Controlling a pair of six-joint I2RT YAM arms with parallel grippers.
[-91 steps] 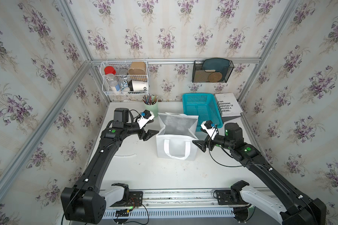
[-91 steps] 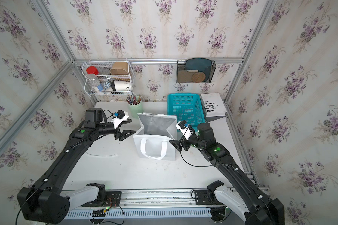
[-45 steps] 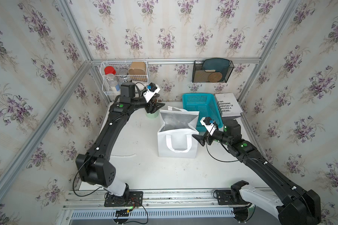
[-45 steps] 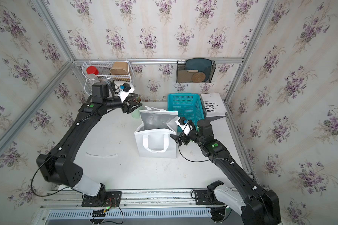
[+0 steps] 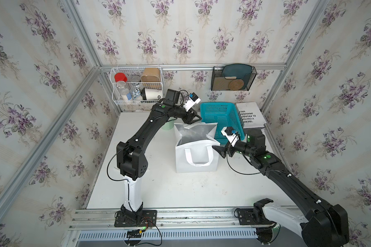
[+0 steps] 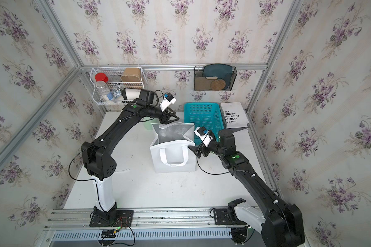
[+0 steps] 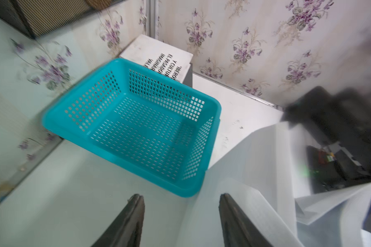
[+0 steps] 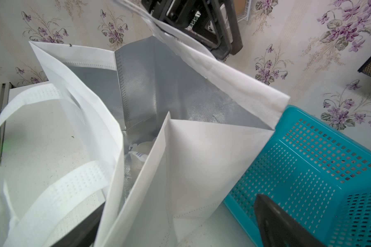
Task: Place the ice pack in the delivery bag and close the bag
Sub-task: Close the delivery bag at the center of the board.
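Quick rundown from my end. The delivery bag (image 5: 196, 159) stood upright on the white table (image 5: 169, 192). Its mouth gaped open with the silver lining showing, and the front strap handle (image 5: 198, 157) hung down its near face. The turquoise perforated basket (image 5: 221, 104) sat just beside the bag's far right corner, and a white book with black lettering (image 5: 250, 114) leaned in the corner past that.

The ice pack (image 8: 137, 153) was down in the bottom of the bag. From my right wrist cam I only caught a sliver of it: a pale pouch with a small printed label, peeking out behind the folded-in side panel.

My left gripper (image 5: 195, 119) hung at the bag's far rim, between the bag and the basket's near corner. Its fingers (image 7: 135, 218) were apart with nothing pinched between them. One of them overlapped the bag's white fabric in the left wrist view, but that shot was blurry, so I couldn't tell if it touched.

My right gripper (image 5: 219, 151) was at the bag's right side, up near the rim, spread wide. One finger (image 8: 283, 224) was over by the basket and the other was a dark shape low by the bag's front face. The side panel filled the gap between them and wasn't squeezed.
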